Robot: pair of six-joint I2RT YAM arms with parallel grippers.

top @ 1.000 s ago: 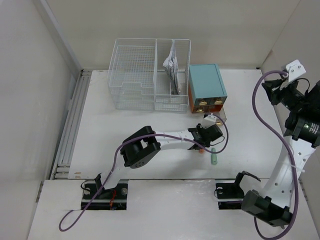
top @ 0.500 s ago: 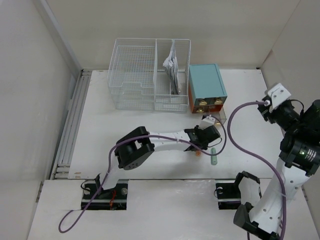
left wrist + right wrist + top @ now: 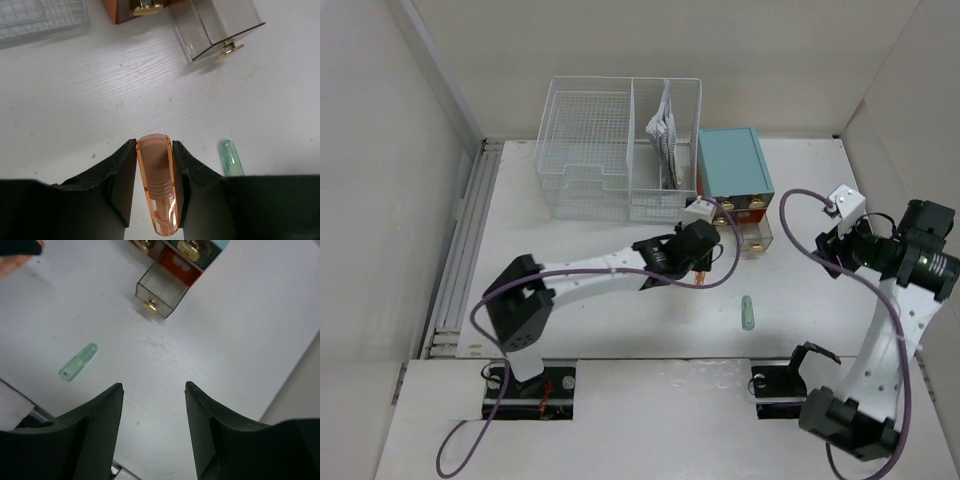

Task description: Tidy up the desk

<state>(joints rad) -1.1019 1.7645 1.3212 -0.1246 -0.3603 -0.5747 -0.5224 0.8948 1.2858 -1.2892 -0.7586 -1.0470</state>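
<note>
The desk (image 3: 570, 290) is a white tabletop with a grooved rail (image 3: 460, 250) along its left edge. My left gripper (image 3: 698, 268) is shut on an orange translucent tube (image 3: 157, 185) and holds it above the desk, in front of the teal drawer box (image 3: 732, 170). In the left wrist view the gripper (image 3: 154, 150) has the tube upright between its jaws. A green translucent tube (image 3: 748, 312) lies on the desk to the right of it; it also shows in the left wrist view (image 3: 230, 157). My right gripper (image 3: 823, 250) is open and empty above the right side; its wrist view (image 3: 154, 387) shows bare desk between the jaws.
A clear drawer (image 3: 755, 235) stands pulled out of the teal box, with a brass knob (image 3: 150, 304). A white wire-mesh basket (image 3: 610, 150) with a striped cloth stands at the back beside the box. Walls enclose the left, back and right.
My left gripper has lifted the orange tube away from beside the green tube, moving left and toward the drawer box. My right arm has swung down and inward over the desk.
</note>
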